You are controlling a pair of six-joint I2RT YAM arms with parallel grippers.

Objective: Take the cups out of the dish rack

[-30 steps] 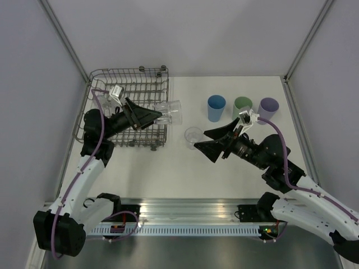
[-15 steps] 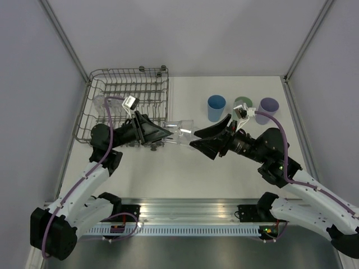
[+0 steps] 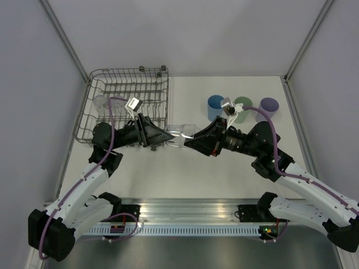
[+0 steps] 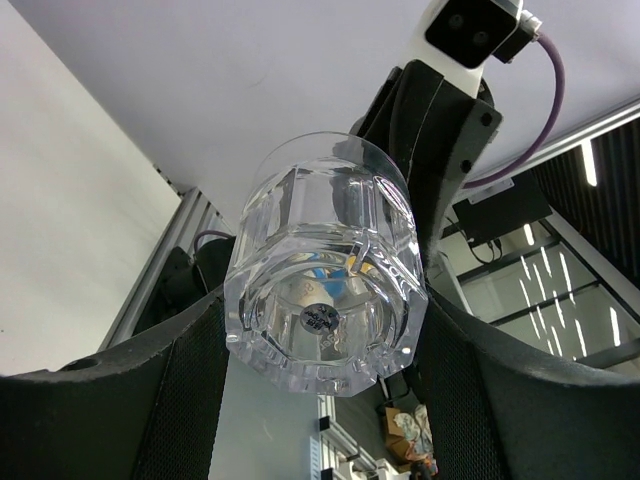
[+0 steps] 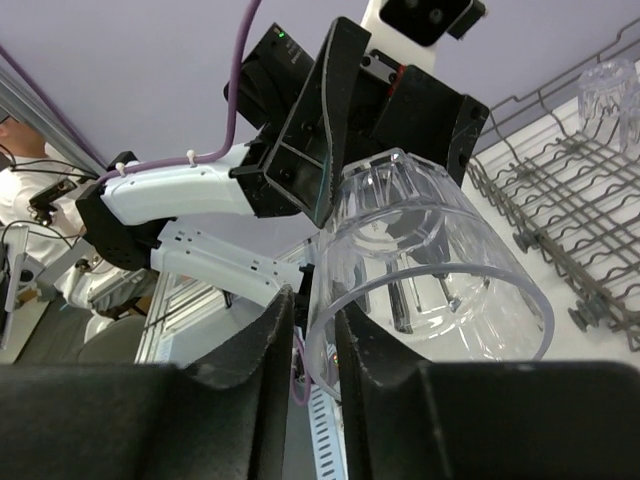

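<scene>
A clear cup [image 3: 179, 134] hangs on its side in mid-air between the two arms, just right of the dish rack [image 3: 90, 106]. My left gripper [image 3: 168, 136] is shut on its thick base [image 4: 325, 270], one finger on each side. My right gripper [image 3: 189, 140] faces it from the right. It is shut on the open rim [image 5: 440, 270], one finger inside the wall and one outside. Another clear cup [image 3: 100, 103] stands in the rack's far left corner; the right wrist view also catches this cup [image 5: 610, 90]. Blue [image 3: 216, 107], green [image 3: 242, 106] and purple [image 3: 268, 107] cups stand on the table at the right.
The rack's wire side [image 5: 560, 200] lies close behind and left of the held cup. The three coloured cups stand in a row just behind my right arm's wrist. White table surface [image 3: 168, 174] spreads in front of both grippers.
My left arm has carried the clear cup right, out over the rack's edge. My right gripper has moved left to meet it and has gone from wide open to shut on the rim.
</scene>
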